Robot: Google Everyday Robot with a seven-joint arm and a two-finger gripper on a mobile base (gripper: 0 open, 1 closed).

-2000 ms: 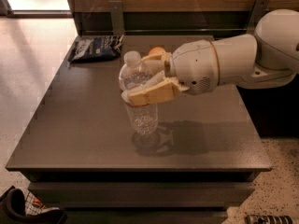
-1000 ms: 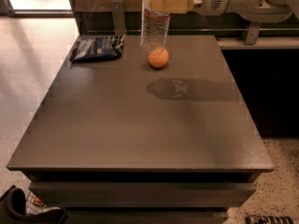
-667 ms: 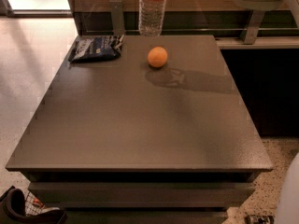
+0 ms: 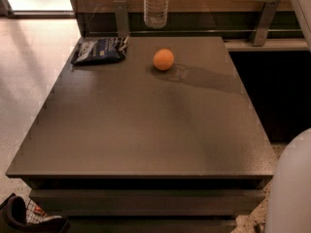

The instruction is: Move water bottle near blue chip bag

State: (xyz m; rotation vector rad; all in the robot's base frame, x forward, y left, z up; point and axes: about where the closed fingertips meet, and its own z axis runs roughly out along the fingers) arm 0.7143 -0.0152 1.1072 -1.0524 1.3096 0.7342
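Note:
The water bottle [image 4: 156,6] hangs upright in the air at the top of the camera view, above the table's far edge; only its clear ribbed lower body shows, its cap is cut off by the frame. The gripper that carries it is above the top edge, out of view. The blue chip bag [image 4: 100,49] lies flat at the table's far left corner, down and left of the bottle.
An orange ball [image 4: 164,59] sits on the dark table [image 4: 146,130] right of the bag, below the bottle. A rail with metal posts [image 4: 121,16] runs behind the table. Part of my white body [image 4: 291,188] fills the lower right corner.
The bottle was lifted off the table's middle and carried up and away to the far edge; the gripper rose out of the frame. The orange ball came into sight behind where it stood.

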